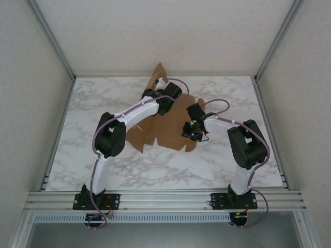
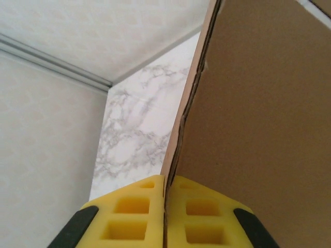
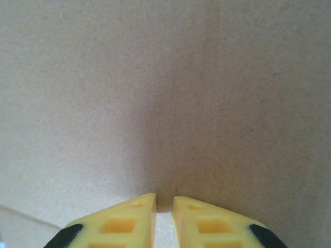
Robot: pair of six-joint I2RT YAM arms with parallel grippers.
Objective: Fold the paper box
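Where your left arm reaches out over the marble table [image 1: 88, 113], the left gripper [image 2: 165, 204] is clamped on the paper box [image 1: 166, 130]. In the left wrist view its two yellow fingers [image 2: 132, 212] meet on the thin edge of a raised brown flap, which stands steeply up from between them. From above you see that flap lifted at the far left corner of the box. The rest of the cardboard lies flat near the middle of the table, between the two arms, with notched tabs along its near edge. On the right, your right gripper [image 1: 189, 132] sits low over the near right part of the sheet. In the right wrist view its fingers [image 3: 214, 225] stand almost together with a narrow slot between them, tips close against plain brown cardboard. They do not pinch anything.
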